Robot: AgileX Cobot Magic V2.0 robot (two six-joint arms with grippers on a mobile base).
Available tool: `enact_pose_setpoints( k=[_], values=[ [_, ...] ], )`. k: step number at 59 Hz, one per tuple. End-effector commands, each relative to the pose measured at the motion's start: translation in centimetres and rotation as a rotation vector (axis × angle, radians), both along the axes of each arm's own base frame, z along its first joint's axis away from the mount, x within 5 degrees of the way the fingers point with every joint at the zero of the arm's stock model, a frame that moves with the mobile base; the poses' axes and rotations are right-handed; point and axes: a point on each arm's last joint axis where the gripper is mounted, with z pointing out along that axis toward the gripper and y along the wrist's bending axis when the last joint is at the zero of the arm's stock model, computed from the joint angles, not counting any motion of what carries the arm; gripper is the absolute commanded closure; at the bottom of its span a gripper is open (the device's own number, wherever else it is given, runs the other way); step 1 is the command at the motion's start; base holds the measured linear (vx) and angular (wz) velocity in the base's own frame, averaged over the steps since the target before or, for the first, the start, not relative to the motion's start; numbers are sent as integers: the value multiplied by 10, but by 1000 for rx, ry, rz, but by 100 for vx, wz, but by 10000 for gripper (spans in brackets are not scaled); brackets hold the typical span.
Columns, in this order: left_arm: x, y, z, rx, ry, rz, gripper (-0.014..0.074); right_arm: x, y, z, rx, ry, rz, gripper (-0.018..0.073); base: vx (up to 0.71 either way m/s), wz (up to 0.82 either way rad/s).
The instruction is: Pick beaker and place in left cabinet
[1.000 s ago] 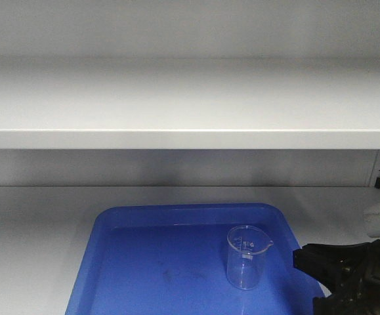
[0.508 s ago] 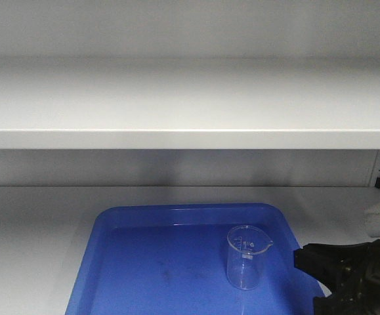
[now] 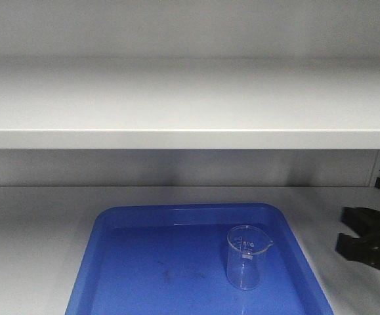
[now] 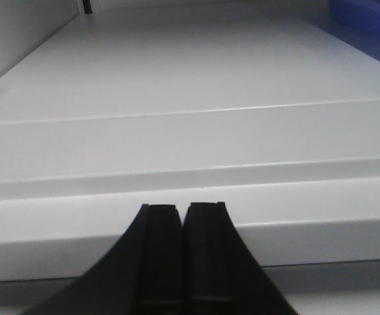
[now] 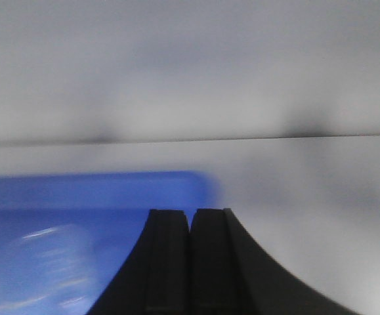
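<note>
The beaker (image 3: pixel 245 257), upright in the blue tray (image 3: pixel 144 262) on the cabinet shelf (image 3: pixel 39 223), is judged light, slippery and fragile, best gripped mid-wall, while the right gripper (image 5: pixel 190 220) is seen clenched and empty.

The beaker (image 3: pixel 245 257), small, clear and empty, is standing upright, spout pointing right. It is sitting inside the cabinet (image 3: pixel 190 138), on the pale grey lower shelf.

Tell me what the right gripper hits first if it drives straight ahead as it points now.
Probably the cabinet's back wall; the right gripper, fingers shut, aims past the blue tray's far corner. The view is blurred, so depth is uncertain.
</note>
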Motion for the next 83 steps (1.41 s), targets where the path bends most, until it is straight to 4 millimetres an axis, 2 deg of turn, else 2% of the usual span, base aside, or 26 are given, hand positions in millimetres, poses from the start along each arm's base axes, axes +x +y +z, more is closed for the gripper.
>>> enact_pose_setpoints(
  k=[1, 7, 16, 24, 33, 37, 44, 55, 66, 75, 83],
  values=[
    [1, -2, 12, -4, -118, -17, 593, -1, -7, 8, -64, -1, -52, 564, 0, 0],
    [1, -2, 12, -4, -118, -17, 593, -2, -8, 4, -162, 38, -35, 564, 0, 0],
    [1, -2, 12, -4, -118, -17, 593, -2, -6, 4, -205, 30, -9, 564, 0, 0],
    [1, -2, 12, -4, -118, -17, 593, -12, -7, 13, -217, -13, -3, 564, 0, 0],
    [1, -2, 12, -4, -118, -17, 593, -40, -11, 38, -234, -132, -10, 564, 0, 0],
    [1, -2, 12, -4, -118, -17, 593, -58, -14, 48, -243, -177, -10, 564, 0, 0],
    [1, -2, 12, -4, -118, -17, 593, -90, -19, 45, -272, -266, -23, 564, 0, 0],
    [1, -2, 12, -4, -118, -17, 593, -131, -25, 0, -237, -387, -53, 564, 0, 0],
    [1, -2, 12, -4, -118, -17, 593, -160, -29, -50, -222, -405, -55, 564, 0, 0],
    [1, -2, 12, -4, -118, -17, 593, -172, -31, -79, -203, -397, -54, 564, 0, 0],
    [1, -2, 12, -4, -118, -17, 593, -172, -33, -101, -156, -368, -101, 564, 0, 0]
  ],
)
